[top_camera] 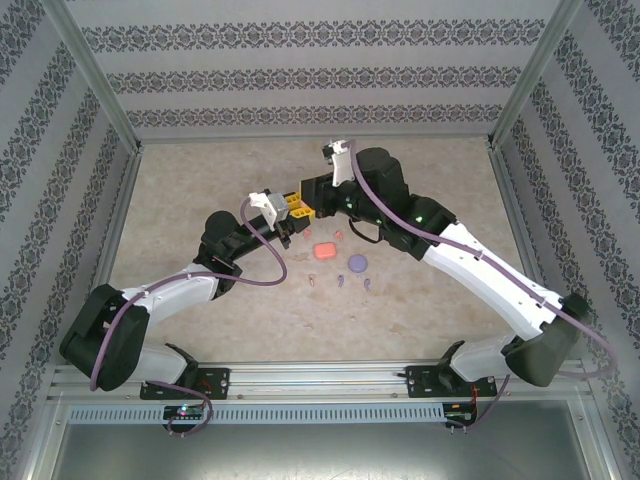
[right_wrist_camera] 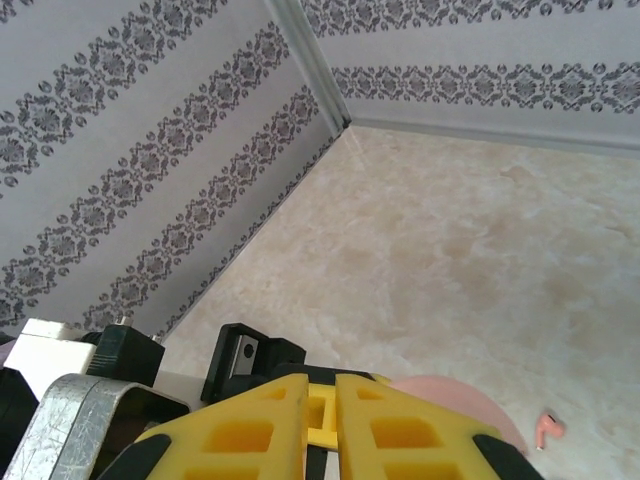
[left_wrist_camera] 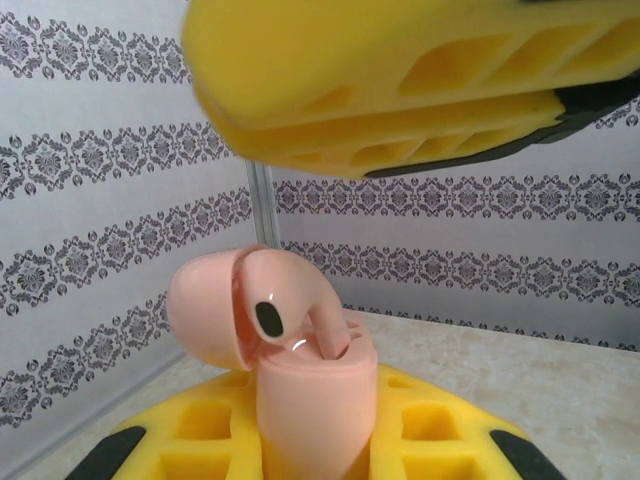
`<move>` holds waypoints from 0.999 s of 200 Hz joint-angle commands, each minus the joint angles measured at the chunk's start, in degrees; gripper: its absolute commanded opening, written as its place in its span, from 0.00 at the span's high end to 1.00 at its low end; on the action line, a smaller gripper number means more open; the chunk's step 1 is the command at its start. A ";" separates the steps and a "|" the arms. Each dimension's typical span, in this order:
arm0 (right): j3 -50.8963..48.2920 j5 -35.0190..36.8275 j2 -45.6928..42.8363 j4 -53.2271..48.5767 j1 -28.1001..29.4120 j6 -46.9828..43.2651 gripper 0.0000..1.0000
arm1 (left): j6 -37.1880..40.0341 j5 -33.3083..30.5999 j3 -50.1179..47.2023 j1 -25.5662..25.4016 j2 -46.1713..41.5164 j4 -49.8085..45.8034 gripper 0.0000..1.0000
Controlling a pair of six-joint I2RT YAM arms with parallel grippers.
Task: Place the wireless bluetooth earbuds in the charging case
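Your left claw (left_wrist_camera: 315, 455) clamps the open case (left_wrist_camera: 318, 395), right claw (right_wrist_camera: 320, 395) closed above it; push that leaning bud (left_wrist_camera: 300, 300) straight down, gently

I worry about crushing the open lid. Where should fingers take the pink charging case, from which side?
I'd take the pink charging case low on its body, under the rim, coming in level, not from above: the lid hangs open off one side and an earbud stands inside.
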 commanded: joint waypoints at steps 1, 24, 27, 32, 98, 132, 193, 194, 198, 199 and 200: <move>2.36 -0.32 1.29 -0.58 0.37 -1.18 0.83 | 0.70 1.39 2.10 -0.70 -1.41 0.47 1.00; 1.97 -0.07 2.04 -0.68 0.30 -1.05 0.83 | 0.89 1.30 2.10 -0.74 -1.60 0.45 1.00; 1.82 -0.07 2.07 -0.75 0.24 -1.05 0.83 | 0.90 1.27 2.09 -0.73 -1.60 0.43 1.00; 1.54 0.07 2.08 -0.72 0.25 -1.03 0.83 | 0.90 1.28 2.22 -0.77 -1.58 0.44 1.00; -3.51 0.61 -0.92 -1.02 -0.38 0.15 0.83 | 1.25 1.00 2.26 -0.74 -1.70 0.32 1.00; -6.07 0.90 -3.03 -0.99 -0.86 0.85 0.84 | 1.26 0.93 2.38 -0.76 -1.72 0.27 1.00; -6.58 1.43 -6.76 0.55 -1.87 1.51 0.79 | 1.15 0.54 2.10 -0.74 -1.94 0.25 1.00; -6.63 1.43 -6.91 0.55 -1.92 1.48 0.79 | 1.15 0.51 2.09 -0.72 -1.95 0.25 1.00; -6.62 1.49 -7.47 0.47 -2.01 1.57 0.78 | 1.16 0.30 2.00 -0.76 -1.93 0.13 1.00; -6.65 1.50 -7.62 0.46 -1.99 1.65 0.77 | 1.12 0.30 1.99 -0.73 -1.99 0.06 1.00; -6.66 1.46 -7.78 0.51 -1.98 1.69 0.77 | 1.14 0.25 1.99 -0.71 -2.02 0.07 1.00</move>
